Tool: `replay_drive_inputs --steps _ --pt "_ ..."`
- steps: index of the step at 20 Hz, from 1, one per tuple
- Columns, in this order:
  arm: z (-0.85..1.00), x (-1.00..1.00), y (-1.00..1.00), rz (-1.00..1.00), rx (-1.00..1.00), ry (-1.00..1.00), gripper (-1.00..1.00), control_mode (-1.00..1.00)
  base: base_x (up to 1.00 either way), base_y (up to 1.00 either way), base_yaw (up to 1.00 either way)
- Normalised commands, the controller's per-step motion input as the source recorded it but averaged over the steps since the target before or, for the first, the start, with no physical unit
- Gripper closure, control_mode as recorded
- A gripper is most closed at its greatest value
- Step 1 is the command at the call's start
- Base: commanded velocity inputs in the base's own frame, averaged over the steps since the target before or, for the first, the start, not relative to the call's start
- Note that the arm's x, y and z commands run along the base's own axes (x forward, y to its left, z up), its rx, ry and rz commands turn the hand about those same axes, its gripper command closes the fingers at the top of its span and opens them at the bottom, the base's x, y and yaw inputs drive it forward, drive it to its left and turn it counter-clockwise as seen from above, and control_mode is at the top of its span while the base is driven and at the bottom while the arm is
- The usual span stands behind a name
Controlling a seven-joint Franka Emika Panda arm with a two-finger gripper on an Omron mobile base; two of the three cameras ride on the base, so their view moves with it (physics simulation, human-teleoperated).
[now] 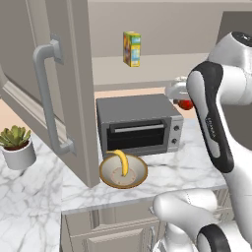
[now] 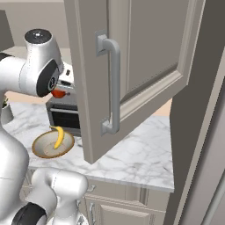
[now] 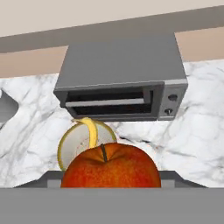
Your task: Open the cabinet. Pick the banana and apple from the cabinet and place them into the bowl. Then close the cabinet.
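The arm is hiding most of the apple (image 1: 186, 104) in the left base view. The apple is covering part of the bowl (image 3: 70, 144) in the hand view.

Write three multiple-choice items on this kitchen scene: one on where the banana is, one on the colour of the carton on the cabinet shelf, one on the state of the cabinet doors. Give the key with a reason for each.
1. Where does the banana lie?
A. In the bowl
B. On the cabinet shelf
C. On top of the toaster oven

2. What is the main colour of the carton on the cabinet shelf?
A. Blue
B. Yellow
C. White

3. How do the cabinet doors stand?
A. Both shut
B. One taken off
C. Swung open

Key:
1. A, the banana curves across the bowl on the counter in front of the toaster oven.
2. B, the upright carton is mostly yellow with smaller coloured patches.
3. C, the left door juts out toward the camera and the shelf inside shows.
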Motion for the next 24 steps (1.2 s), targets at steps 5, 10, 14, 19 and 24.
replay_drive_inputs --steps 5,10,14,19,24 --pt "-0.99 -0.45 0.9 0.29 0.0 0.19 1.0 -1.0 0.0 0.0 0.0" --pt "-0.99 -0.01 0.84 0.21 -0.06 0.2 1.0 -1.0 0.0 0.0 0.0" --pt "-0.54 0.49 0.37 0.01 -0.15 0.0 1.0 -1.0 0.0 0.0 0.0" --pt "-0.52 0.77 0.19 0.0 -0.11 -0.01 1.0 -1.0 0.0 0.0 0.0" --pt "-0.68 0.75 0.08 0.0 -0.06 0.0 1.0 -1.0 0.0 0.0 0.0"
